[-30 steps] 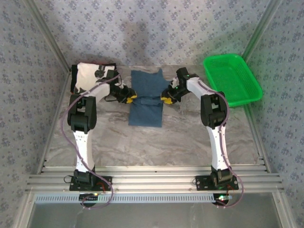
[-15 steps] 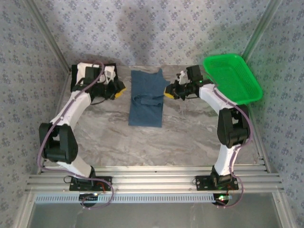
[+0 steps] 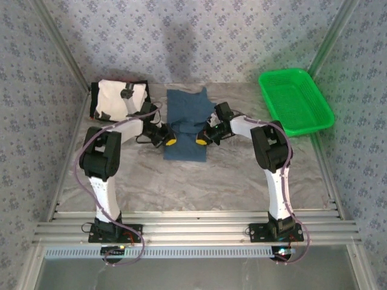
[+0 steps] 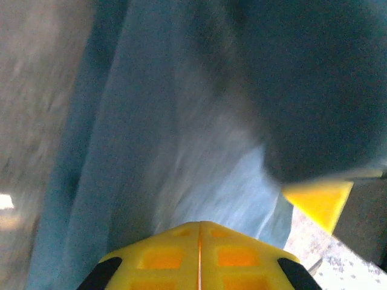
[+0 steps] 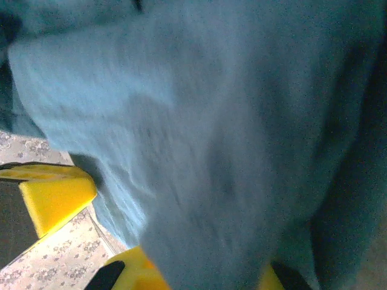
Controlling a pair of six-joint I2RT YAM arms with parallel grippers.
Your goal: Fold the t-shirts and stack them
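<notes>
The dark teal-blue t-shirt (image 3: 186,118) lies as a long folded strip at the table's middle back. My left gripper (image 3: 170,141) sits at its left edge and my right gripper (image 3: 202,139) at its right edge, both near the strip's lower part. In the left wrist view the yellow jaws (image 4: 199,226) are pressed together, with teal cloth (image 4: 181,121) fanning out from their tip. In the right wrist view teal cloth (image 5: 211,121) drapes over the shut jaws (image 5: 202,273) and hides their tips. The cream-white t-shirt (image 3: 115,99) with black edges lies folded at the back left.
A bright green plastic basket (image 3: 314,118) stands at the back right by the wall. Patterned walls close in the back and both sides. Bare marbled tabletop (image 3: 193,181) stretches between the shirt and the arm bases.
Both arms swung outward away from the shirt, then came back in to its edges, lower down than before. Both grippers went from partly open to shut.
</notes>
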